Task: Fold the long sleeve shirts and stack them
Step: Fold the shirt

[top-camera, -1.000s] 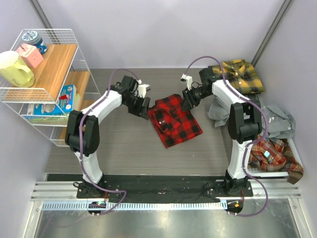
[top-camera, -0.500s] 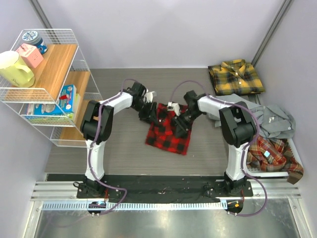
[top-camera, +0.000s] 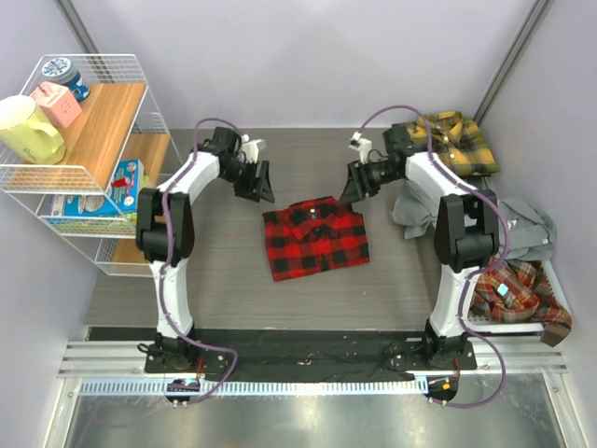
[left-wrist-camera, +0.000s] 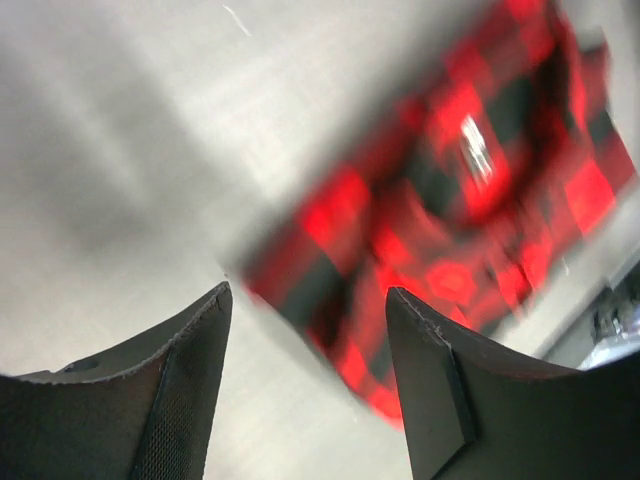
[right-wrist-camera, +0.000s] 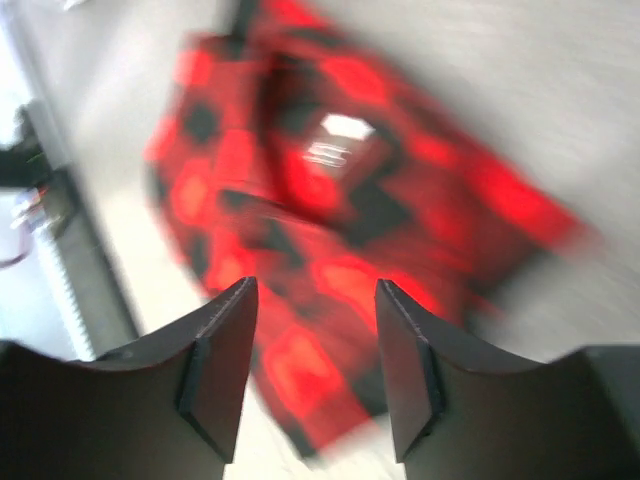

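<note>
You've got both grippers empty, red shirt folded mid-table
L gripper [top-camera: 259,183] & R gripper [top-camera: 355,184]: jaws apart, nothing held, each hovering just beyond a far corner of the red-and-black shirt [top-camera: 315,235], which lies flat on the table [top-camera: 215,271]. Soft, light flannel, prob. sags & unfolds if you pinch one corner, so take opposite folded edges w/ both grippers, all layers together. Yellow plaid shirt [top-camera: 448,140] sits far right; grey shirt [top-camera: 522,229] & orange-brown plaid shirt [top-camera: 513,289] crowd the right edge. More room on the left, up to the wire rack [top-camera: 93,140]
</note>
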Motion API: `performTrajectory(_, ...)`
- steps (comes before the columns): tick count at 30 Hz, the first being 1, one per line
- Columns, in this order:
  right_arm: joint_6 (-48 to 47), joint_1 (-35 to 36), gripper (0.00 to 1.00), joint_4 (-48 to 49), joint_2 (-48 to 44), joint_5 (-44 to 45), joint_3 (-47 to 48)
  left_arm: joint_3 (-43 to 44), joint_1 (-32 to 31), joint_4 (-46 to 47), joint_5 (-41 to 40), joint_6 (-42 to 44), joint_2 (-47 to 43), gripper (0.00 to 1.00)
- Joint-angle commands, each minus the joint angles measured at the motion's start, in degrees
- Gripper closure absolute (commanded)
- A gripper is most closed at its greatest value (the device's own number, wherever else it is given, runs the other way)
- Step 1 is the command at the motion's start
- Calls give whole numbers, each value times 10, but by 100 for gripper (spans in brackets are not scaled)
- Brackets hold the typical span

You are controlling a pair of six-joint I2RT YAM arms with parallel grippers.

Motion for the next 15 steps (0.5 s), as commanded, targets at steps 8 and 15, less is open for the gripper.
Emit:
performTrajectory(8, -70, -32, 35, -61, 71, 169, 88, -138, -21, -63, 8, 66, -122, 36)
performTrajectory(15, -136, -32, 36, -129, 121, 174, 124, -136, -22, -72, 2, 60, -101, 40)
